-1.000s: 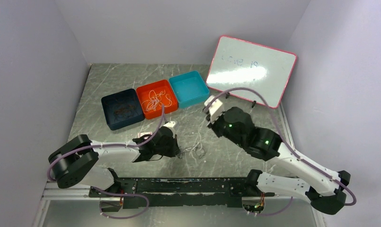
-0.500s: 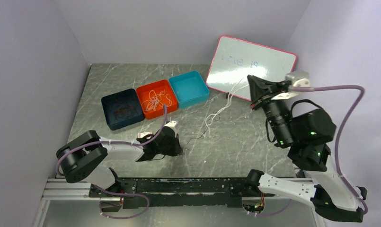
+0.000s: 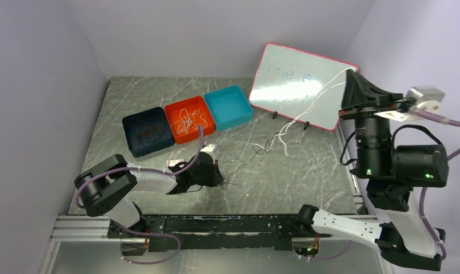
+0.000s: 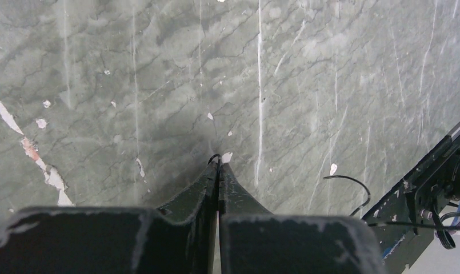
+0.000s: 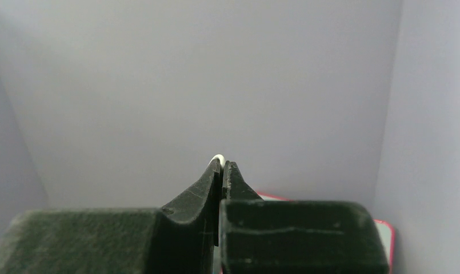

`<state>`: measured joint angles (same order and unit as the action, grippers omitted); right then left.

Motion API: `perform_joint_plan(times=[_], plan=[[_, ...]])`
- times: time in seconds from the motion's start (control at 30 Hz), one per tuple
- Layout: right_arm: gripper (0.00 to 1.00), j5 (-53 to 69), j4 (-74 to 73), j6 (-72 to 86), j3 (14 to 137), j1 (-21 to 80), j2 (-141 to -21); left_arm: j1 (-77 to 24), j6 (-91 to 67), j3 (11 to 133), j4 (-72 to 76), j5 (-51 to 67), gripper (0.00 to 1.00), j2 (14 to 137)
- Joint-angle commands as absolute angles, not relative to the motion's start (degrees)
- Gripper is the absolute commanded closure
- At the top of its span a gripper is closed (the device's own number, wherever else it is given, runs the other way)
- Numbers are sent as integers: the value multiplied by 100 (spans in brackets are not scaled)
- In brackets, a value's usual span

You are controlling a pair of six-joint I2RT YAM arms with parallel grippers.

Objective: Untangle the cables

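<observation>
The cables [image 3: 273, 140] meet in a loose knot in the middle of the table [image 3: 159, 91], between the two arms; they are very thin, light and floppy, and could slip or snap if pulled hard; a white cable [image 3: 316, 101] goes up from the knot to the right gripper [image 3: 351, 71], pinched tight on it high up by the whiteboard [image 3: 296, 74]; a black cable [image 3: 242, 168] runs low to the left gripper [image 3: 220, 181], pinched tight on its end down at the table; best to hold near the ends and pull gently; more cords sit in the orange bin [image 3: 184, 102].
</observation>
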<state>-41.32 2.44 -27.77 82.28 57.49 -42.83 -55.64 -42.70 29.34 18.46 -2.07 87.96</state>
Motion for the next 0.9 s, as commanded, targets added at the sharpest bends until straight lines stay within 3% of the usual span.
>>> perform_joint_plan(times=[0.0, 0.47, 0.7, 0.87], plan=[[100, -4503, 1224, -3598, 8440, 5768, -4172, -5537, -4214, 2780, 1199, -237, 93, 9131], [100, -4474, 1761, -4961, 9948, 5790, -4479, -5546, -4298, 2697, 1258, -273, 93, 9334], [100, -4485, 1327, -4952, 10637, 5929, -4612, -5550, -4308, 2772, 1326, -208, 93, 9482], [100, -4637, 810, -4470, 10334, 6074, -4498, -5687, -4067, 3043, 1256, -123, 93, 9395]])
